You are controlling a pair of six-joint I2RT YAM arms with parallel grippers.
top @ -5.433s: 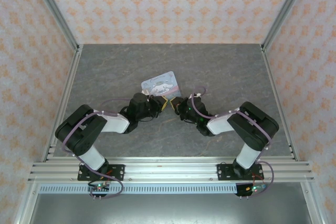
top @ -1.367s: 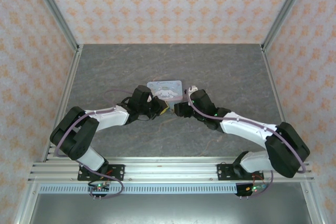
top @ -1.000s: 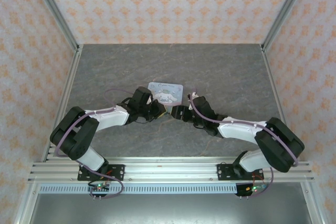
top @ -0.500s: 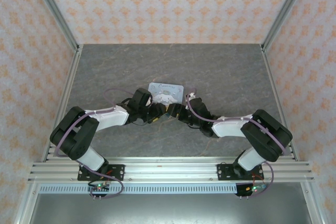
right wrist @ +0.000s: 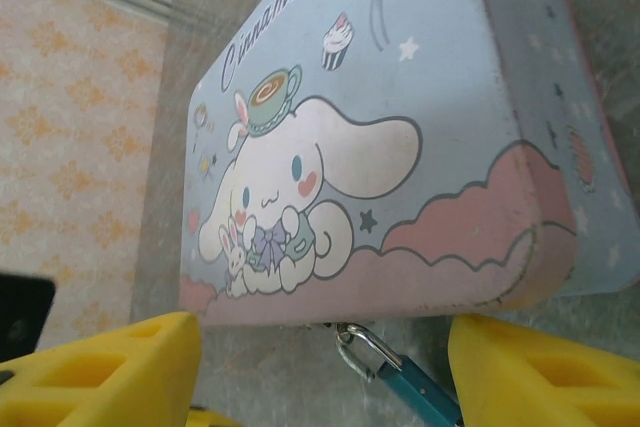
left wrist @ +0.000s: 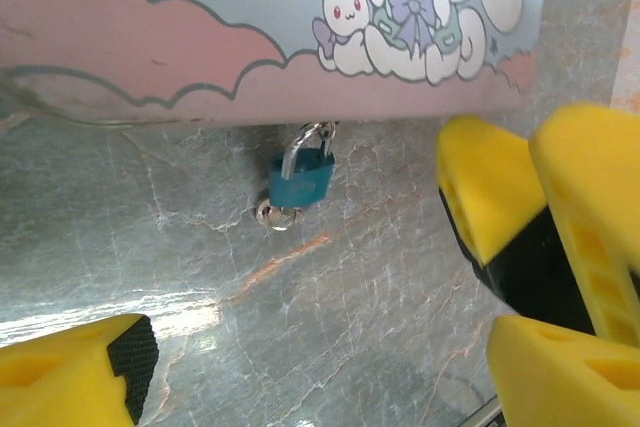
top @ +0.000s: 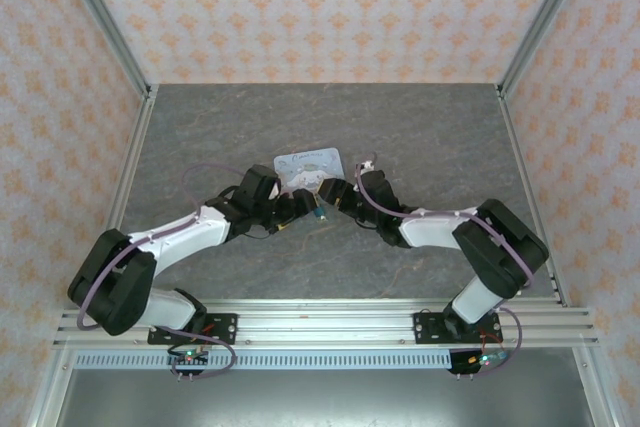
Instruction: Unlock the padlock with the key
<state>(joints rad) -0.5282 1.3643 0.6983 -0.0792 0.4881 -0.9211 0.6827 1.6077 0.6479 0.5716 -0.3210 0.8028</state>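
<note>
Room, left to right: orange-patterned wallpaper walls point(top: 40, 97) on the left, back and right, with aluminium posts point(top: 105, 17) in the corners. The table point(top: 420, 127) between them is grey and marbled. A slotted aluminium rail point(top: 330, 325) runs along the near edge, and both my bases are bolted to it.

Changes over the last second, left to right:
- My left arm is stretched out flatter, with the elbow down near the rail.
- My left gripper point(top: 303, 209) was pressed together a second ago. Its fingers are now spread wide with the padlock showing between them in the left wrist view.
- The tin point(top: 305, 162) has slid a bit left and turned, so it sits skewed.
- The padlock point(left wrist: 301, 180) is now uncovered from above. It shows as a teal speck between my two grippers.
- My right arm has barely moved. My right gripper point(top: 333, 197) has a wider spread than before, with one finger on each side of the padlock. As far as I can see it touches neither the lock nor the tin.

Padlock:
- It rests on the table just off the tin's near long side, between both grippers.
- Its long axis runs from the tin toward my bases, slightly skewed.
- The shackle end points at the tin and meets its front edge.
- The body end points away from the tin, toward me.
- I can't tell if the shackle is latched.

Key point(left wrist: 272, 215): a small pale metal bit touching the body's far-from-tin end, at its left corner in the left wrist view. It's too small to tell whether it's seated in the keyhole.
</note>
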